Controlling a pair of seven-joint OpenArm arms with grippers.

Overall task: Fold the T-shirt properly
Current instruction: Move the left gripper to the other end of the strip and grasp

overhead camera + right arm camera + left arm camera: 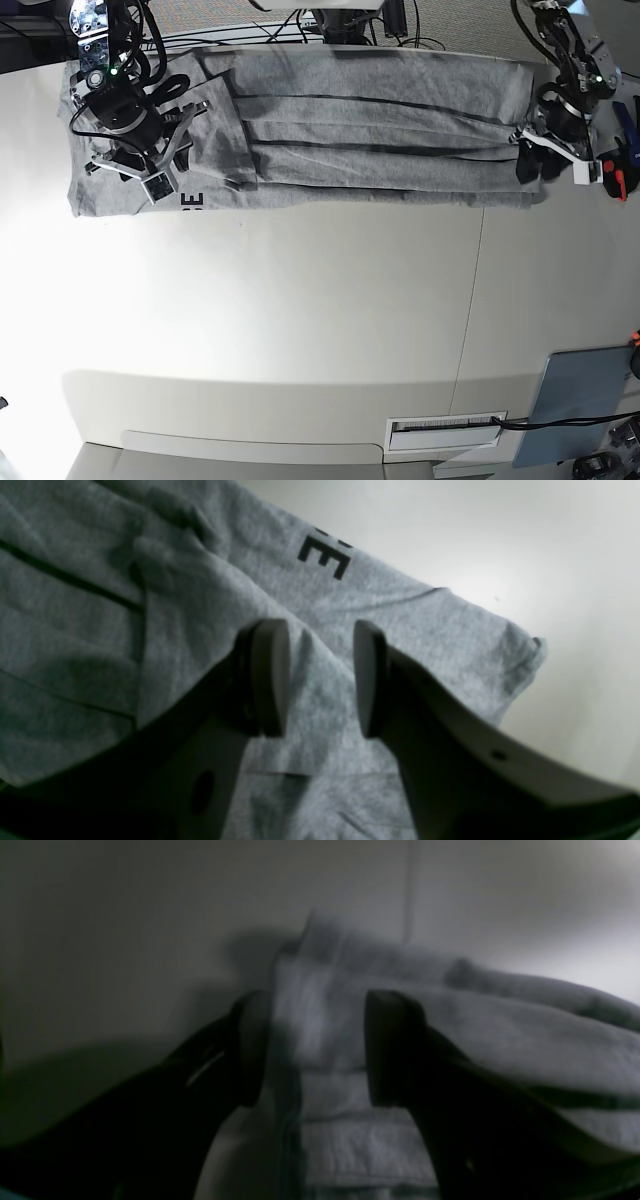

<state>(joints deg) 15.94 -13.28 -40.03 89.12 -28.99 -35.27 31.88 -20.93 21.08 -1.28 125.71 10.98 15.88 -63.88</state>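
Up at the far edge of the white desk (320,320), the T-shirt (360,130) lies stretched out in a long band, folded lengthwise, black lettering peeking out near one end. The right gripper (320,680) hovers over that lettered end with its jaws parted and only cloth below them. The left gripper (312,1050) sits at the opposite end, jaws apart and empty above the folded grey fabric.
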